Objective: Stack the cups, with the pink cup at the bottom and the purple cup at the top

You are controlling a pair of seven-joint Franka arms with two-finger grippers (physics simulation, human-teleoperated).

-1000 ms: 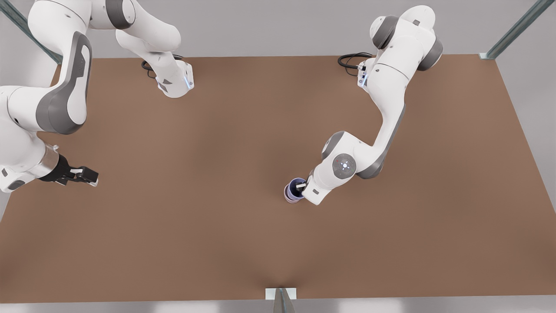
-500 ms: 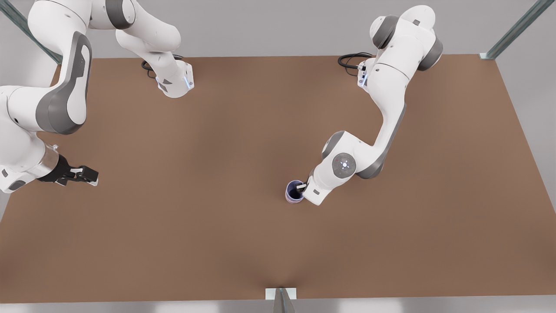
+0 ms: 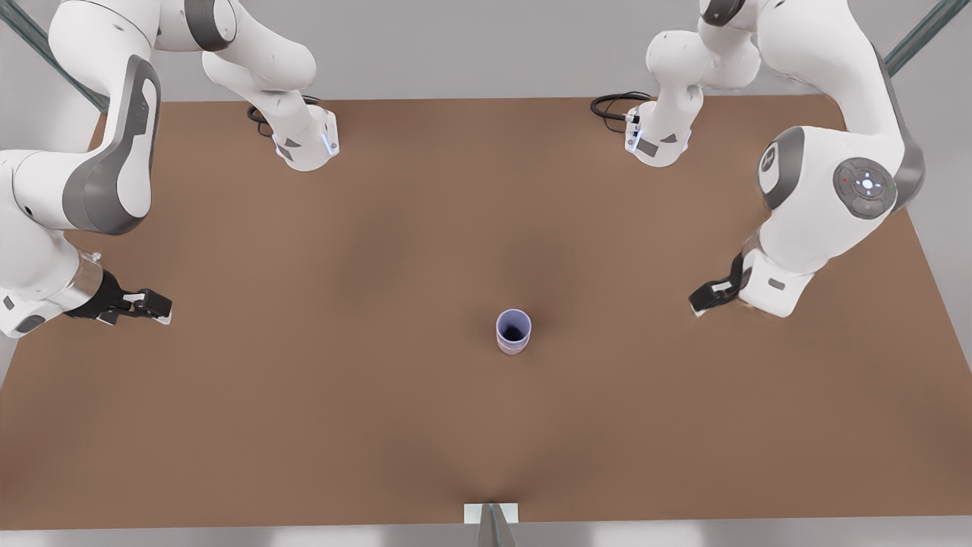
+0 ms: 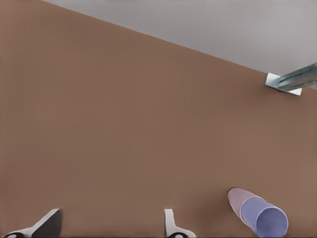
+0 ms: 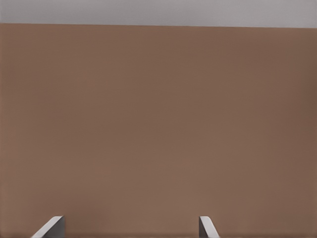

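The purple cup [image 3: 513, 327] sits nested in the pink cup [image 3: 512, 350], and the pair stands upright on the brown bench [image 3: 342, 395], a little to the front view's right of its middle and nearer the front edge than the arm bases. From above, the purple rim and its dark inside cover nearly all of the pink cup, leaving just a thin pale band of its wall below the rim. In the left wrist view the purple cup [image 4: 265, 220] shows its open mouth, while the pink cup [image 4: 237, 201] pokes out beneath it as a short stub. How deep one sits in the other cannot be made out.

The left gripper [image 3: 702, 298] hangs well apart from the stack, toward the front view's right, holding nothing. In its own view the left gripper [image 4: 111, 213] has its jaws wide, with only the fingertips in frame and the rest cut off by the picture edge. A metal bracket [image 4: 283, 83] sits on the bench edge beyond the cups.

The right gripper [image 3: 156, 308] waits near the bench edge at the front view's left, its arm partly cut off by the frame. The right gripper [image 5: 130, 218] also has its jaws wide and empty over bare bench.

Black cables [image 3: 616, 102] coil by both arm bases.
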